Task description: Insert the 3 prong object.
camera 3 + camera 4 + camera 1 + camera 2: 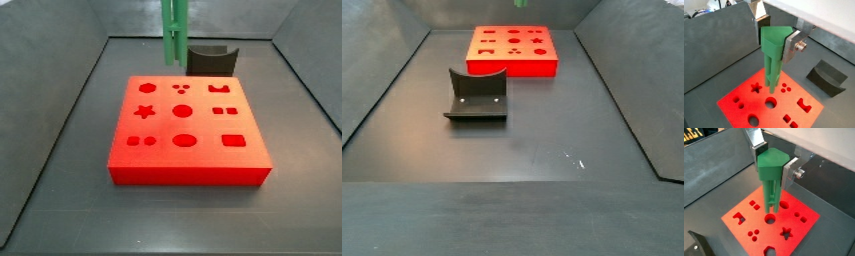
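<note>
While pincer (771, 165) grips green bar (771, 180) above red block (187, 128), dark fixture (213, 58) stands behind.

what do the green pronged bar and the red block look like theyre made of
The long green pronged bar, held in the claw above the block, looks like matte plastic: uniform colour, soft sheen. The flat red block with shaped holes seems plastic too, smooth and evenly coloured, though coated material is possible.
</note>
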Tool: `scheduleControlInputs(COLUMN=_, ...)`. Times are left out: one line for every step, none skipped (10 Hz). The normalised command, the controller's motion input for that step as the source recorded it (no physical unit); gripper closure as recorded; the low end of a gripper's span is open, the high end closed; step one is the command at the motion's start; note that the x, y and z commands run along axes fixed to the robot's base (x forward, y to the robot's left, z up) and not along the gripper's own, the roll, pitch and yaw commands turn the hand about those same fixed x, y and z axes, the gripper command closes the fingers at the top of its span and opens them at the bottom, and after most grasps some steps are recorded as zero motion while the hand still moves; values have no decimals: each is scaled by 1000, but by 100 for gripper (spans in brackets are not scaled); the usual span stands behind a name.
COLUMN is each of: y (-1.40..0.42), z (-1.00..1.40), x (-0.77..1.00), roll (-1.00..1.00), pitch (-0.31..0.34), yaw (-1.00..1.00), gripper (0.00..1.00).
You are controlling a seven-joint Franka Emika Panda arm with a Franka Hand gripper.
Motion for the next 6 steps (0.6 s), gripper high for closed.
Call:
scheduleControlInputs(y=74, z=-23, x=0, roll=0, pitch=0, yaw=0, gripper=100)
scheduleControlInputs(y=426, z=-294, x=51, roll=7, pitch=59, yaw=-43, gripper=100)
scheduleControlInputs(y=549, z=-394, x=160, roll=20, pitch=154, yaw=-471, gripper=100)
scheduleControlInputs(y=386, z=-411, x=203, roll=6, pitch=156, yaw=-651, gripper=100)
scheduleControlInputs(y=297, z=-360, x=254, roll=0, pitch=123, yaw=-740, gripper=100)
scheduleControlInputs(y=234, z=-420, x=277, roll=0, pitch=17, yaw=-823, gripper=100)
